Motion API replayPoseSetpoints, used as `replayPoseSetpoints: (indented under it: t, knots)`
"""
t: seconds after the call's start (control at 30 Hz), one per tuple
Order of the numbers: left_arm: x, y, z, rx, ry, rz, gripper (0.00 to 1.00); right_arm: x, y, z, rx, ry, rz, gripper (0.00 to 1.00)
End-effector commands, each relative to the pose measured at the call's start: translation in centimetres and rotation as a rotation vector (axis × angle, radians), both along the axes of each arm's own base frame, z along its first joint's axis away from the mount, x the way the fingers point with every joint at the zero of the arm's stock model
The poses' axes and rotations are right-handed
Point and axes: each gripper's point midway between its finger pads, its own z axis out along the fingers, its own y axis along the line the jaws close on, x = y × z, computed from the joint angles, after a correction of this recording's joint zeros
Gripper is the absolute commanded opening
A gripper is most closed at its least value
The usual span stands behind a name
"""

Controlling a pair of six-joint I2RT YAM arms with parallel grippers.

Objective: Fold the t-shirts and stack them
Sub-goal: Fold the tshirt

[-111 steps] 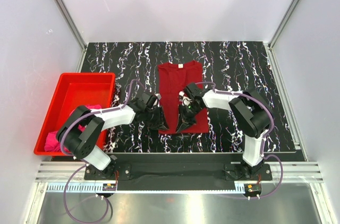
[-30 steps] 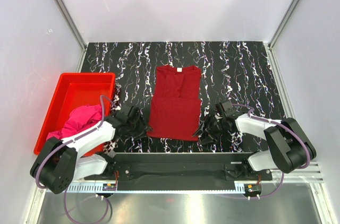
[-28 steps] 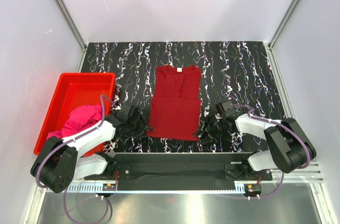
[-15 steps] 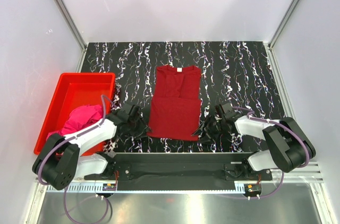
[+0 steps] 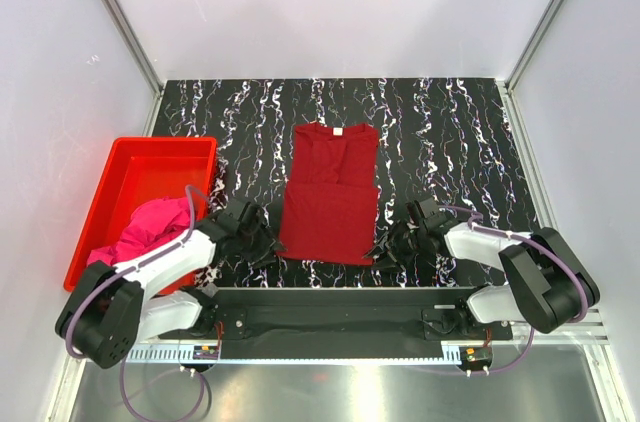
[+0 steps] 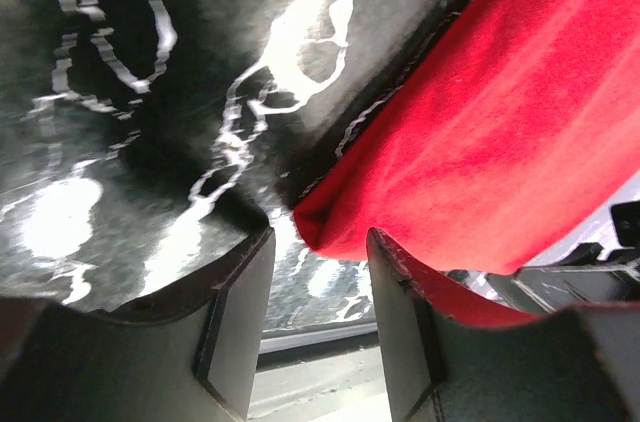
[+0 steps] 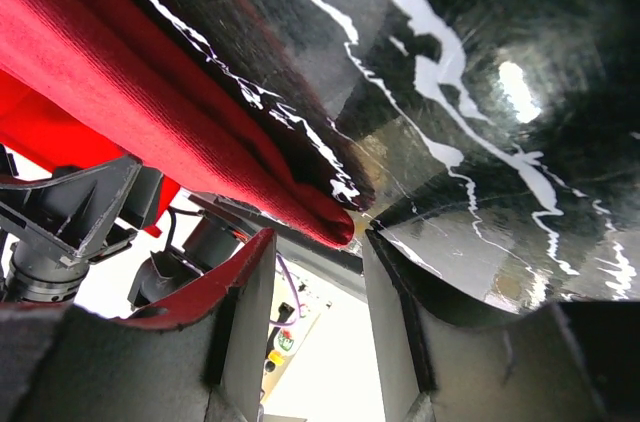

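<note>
The dark crimson t-shirt (image 5: 330, 192) lies flat on the black marbled table (image 5: 450, 132), sleeves folded in, white neck label at the far end. My left gripper (image 5: 268, 246) is open at the shirt's near left corner (image 6: 330, 232), which sits between the fingers. My right gripper (image 5: 384, 250) is open at the near right corner (image 7: 335, 225), which also lies between its fingers. The magenta pink t-shirt (image 5: 145, 227) is bunched in the red bin (image 5: 150, 157).
The red plastic bin stands at the table's left side. The table's near edge and a metal rail (image 5: 340, 297) run just below both grippers. White walls enclose the back and sides.
Since 3.7 s ago both arms have drawn back from over the shirt to its near corners, and the shirt has shifted left. Over the last second both grippers have edged closer to the corners.
</note>
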Motion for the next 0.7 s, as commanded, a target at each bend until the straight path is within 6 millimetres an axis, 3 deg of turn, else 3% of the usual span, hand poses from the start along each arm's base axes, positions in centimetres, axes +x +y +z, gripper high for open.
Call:
replayPoseSetpoints:
  t: [0.0, 0.23, 0.5, 0.63, 0.67]
  knots:
    - [-1.9, 1.8, -3.0, 0.105, 0.098, -0.004, 0.49, -0.5, -2.9, -3.5, -0.197, 0.009, -0.045, 0.48]
    - [-1.3, 2.1, -3.4, 0.138, 0.084, -0.011, 0.43, 0.4, -2.8, -4.0, -0.229, -0.003, -0.021, 0.48]
    - [-1.0, 2.1, -3.7, 0.149, 0.075, -0.027, 0.24, 0.5, -2.9, -4.3, -0.251, -0.006, 0.003, 0.40]
    - [-0.5, 2.2, -3.6, 0.165, 0.053, -0.059, 0.00, 0.4, -3.1, -4.3, -0.256, -0.014, 0.022, 0.21]
    - [-0.3, 2.2, -3.5, 0.169, 0.041, -0.070, 0.00, 0.3, -3.1, -4.4, -0.257, -0.020, 0.041, 0.07]
